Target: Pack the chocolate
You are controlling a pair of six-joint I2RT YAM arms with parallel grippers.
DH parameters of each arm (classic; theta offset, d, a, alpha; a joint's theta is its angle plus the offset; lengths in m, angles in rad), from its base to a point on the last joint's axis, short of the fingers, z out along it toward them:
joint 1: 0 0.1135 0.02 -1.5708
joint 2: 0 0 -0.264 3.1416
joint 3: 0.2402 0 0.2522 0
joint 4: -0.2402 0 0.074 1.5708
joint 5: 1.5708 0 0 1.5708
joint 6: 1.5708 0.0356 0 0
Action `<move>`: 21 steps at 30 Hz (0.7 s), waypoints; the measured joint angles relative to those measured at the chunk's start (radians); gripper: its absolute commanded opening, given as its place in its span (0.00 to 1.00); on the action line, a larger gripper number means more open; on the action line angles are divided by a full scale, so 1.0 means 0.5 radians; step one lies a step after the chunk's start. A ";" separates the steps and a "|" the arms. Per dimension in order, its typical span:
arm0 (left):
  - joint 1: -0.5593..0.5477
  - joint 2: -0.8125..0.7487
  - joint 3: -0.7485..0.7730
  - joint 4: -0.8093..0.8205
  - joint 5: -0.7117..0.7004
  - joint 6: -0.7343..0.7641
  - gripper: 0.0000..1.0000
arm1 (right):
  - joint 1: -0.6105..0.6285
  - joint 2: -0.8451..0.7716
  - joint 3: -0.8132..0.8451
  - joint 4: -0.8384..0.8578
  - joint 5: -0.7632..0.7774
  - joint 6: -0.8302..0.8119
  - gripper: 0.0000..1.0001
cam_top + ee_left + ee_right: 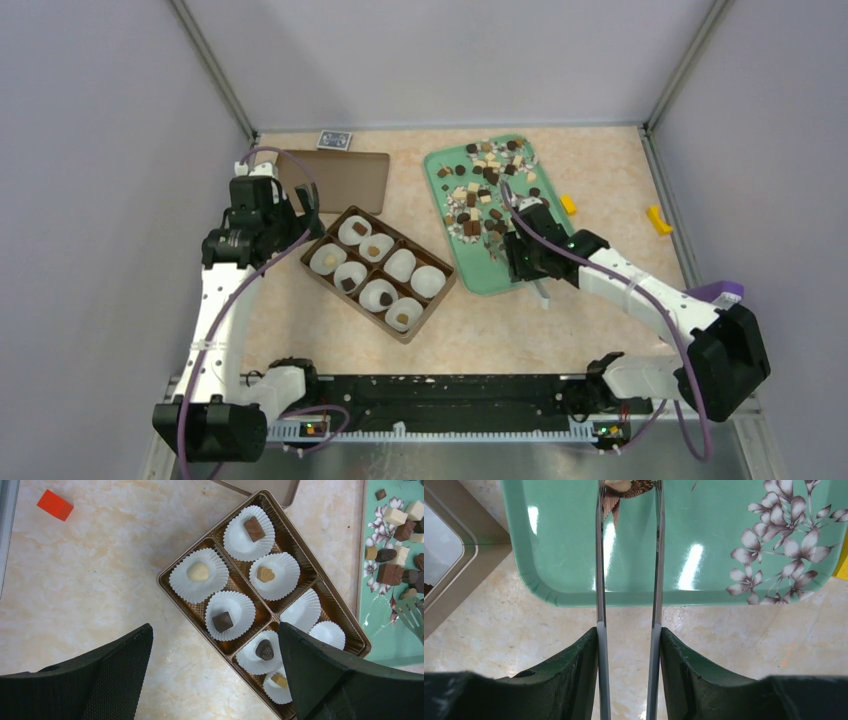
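Right hand (628,636) on tongs (599,580); tips cropped

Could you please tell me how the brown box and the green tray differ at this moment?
The box is brown and split into compartments; the tray is mint green, flower-printed and undivided. In the box each chocolate sits alone in a white paper cup; on the tray the chocolates lie loose and crowded. Both are rectangular and rest on the table.
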 measured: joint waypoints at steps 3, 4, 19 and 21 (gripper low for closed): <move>0.000 0.008 0.000 0.001 -0.004 0.005 0.99 | 0.001 0.037 -0.003 0.023 0.004 -0.033 0.40; 0.000 0.014 0.000 0.001 -0.003 0.005 0.99 | 0.001 0.049 -0.004 0.032 0.006 -0.037 0.38; 0.000 0.021 0.000 0.002 0.021 0.034 0.99 | 0.001 0.156 -0.002 0.095 0.008 -0.053 0.34; 0.000 0.016 0.000 0.003 0.021 0.036 0.99 | 0.001 0.163 -0.002 0.099 0.013 -0.052 0.30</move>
